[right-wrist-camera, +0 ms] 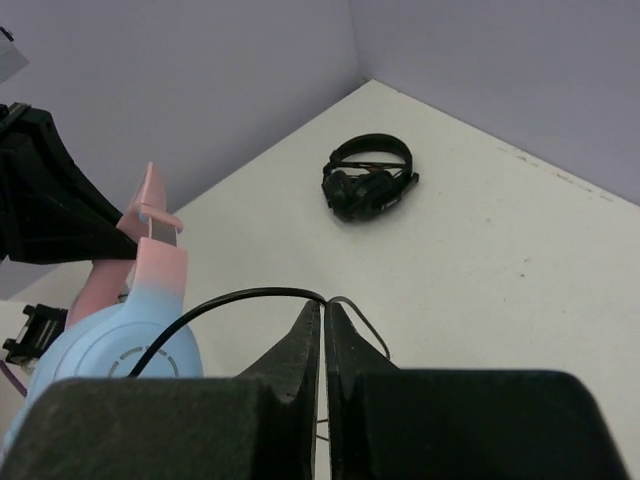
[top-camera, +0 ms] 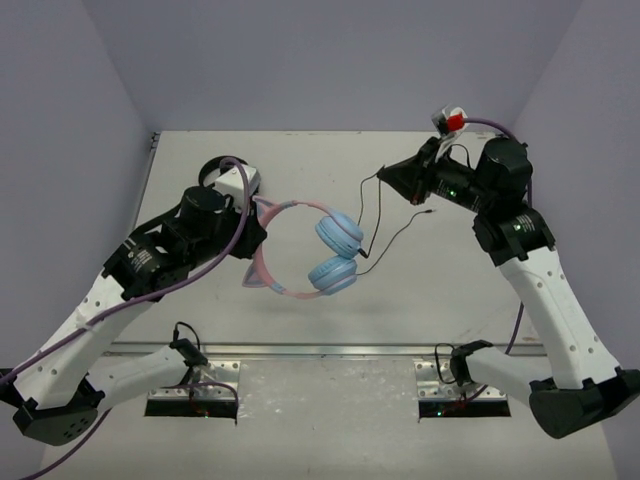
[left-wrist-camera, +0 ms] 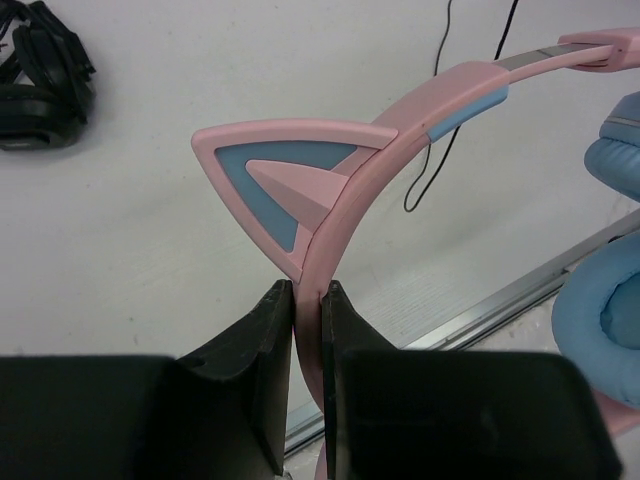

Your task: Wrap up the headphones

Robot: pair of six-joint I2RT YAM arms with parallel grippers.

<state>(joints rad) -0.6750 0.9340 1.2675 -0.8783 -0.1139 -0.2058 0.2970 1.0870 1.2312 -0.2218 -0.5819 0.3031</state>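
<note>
The headphones (top-camera: pixel 330 255) hang above the table's middle: a pink headband (left-wrist-camera: pixel 440 100) with a cat ear (left-wrist-camera: pixel 275 175) and two light-blue earcups (top-camera: pixel 338 235). My left gripper (left-wrist-camera: pixel 308 292) is shut on the headband just below the cat ear, and it shows in the top view (top-camera: pixel 260 238) at the band's left end. The thin black cable (top-camera: pixel 372 215) runs from the earcups up to my right gripper (top-camera: pixel 381 178). That gripper (right-wrist-camera: pixel 324 306) is shut on the cable (right-wrist-camera: pixel 230 297), which arches over its fingertips. The cable's loose end (top-camera: pixel 428 212) lies on the table.
All-black headphones (right-wrist-camera: pixel 368 185) lie at the far left corner of the table, also seen in the left wrist view (left-wrist-camera: pixel 40 90). Grey walls close in the table on three sides. A metal rail (left-wrist-camera: pixel 520 290) runs along the near edge.
</note>
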